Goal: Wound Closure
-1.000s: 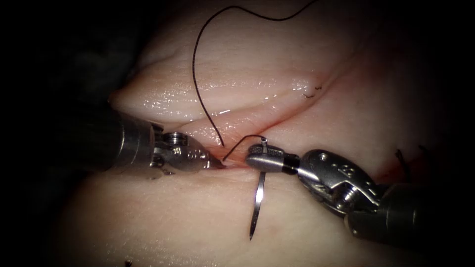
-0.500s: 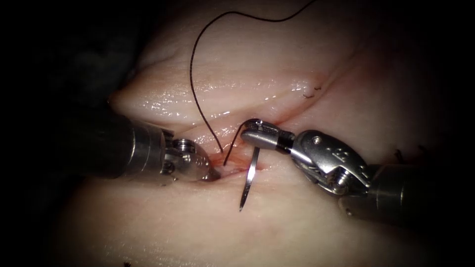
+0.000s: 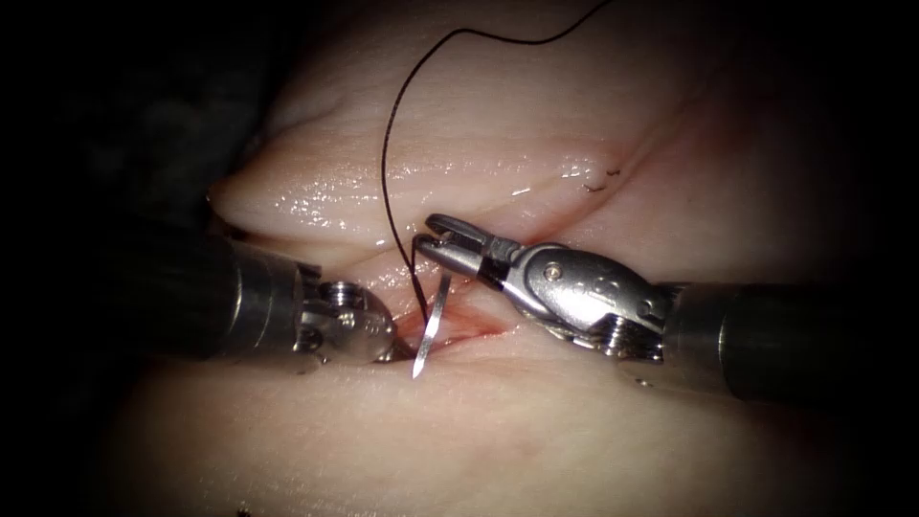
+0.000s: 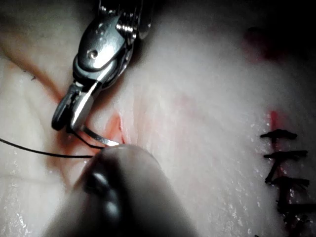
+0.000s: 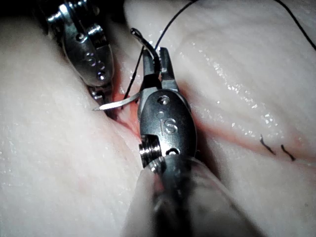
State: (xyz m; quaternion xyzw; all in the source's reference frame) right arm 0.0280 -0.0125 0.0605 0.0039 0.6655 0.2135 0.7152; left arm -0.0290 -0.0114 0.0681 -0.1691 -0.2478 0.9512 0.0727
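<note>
The tissue point(image 3: 536, 144) spans the endoscope view as 1 pale slab, with 1 cut point(image 3: 459, 321) running across it, reddened by fluid point(image 3: 474, 325) at its middle. In the left wrist view, 1 row of dark finished stitches point(image 4: 284, 158) lies well apart from the tools.

2 arms reach in. The right hand point(image 3: 438, 239) comes in from the right with its shaft nearly level and its wrist angled up toward the cut; its jaws are clamped on the curved needle point(image 3: 429, 330) near the thread end of its curve. The needle hangs down from the jaws, its point just beside the left hand's tip at the cut's near lip; I cannot tell whether the point touches the tissue.

The left hand point(image 3: 397, 349) lies level from the left, its tip down in the cut. I cannot tell how its jaws stand.

1 dark thread point(image 3: 388, 153) runs from the needle's end down to the cut, and from the cut up over the far tissue in 1 long arc.

2 short cut thread ends point(image 3: 601, 180) lie on the far side of the cut, to the right.
</note>
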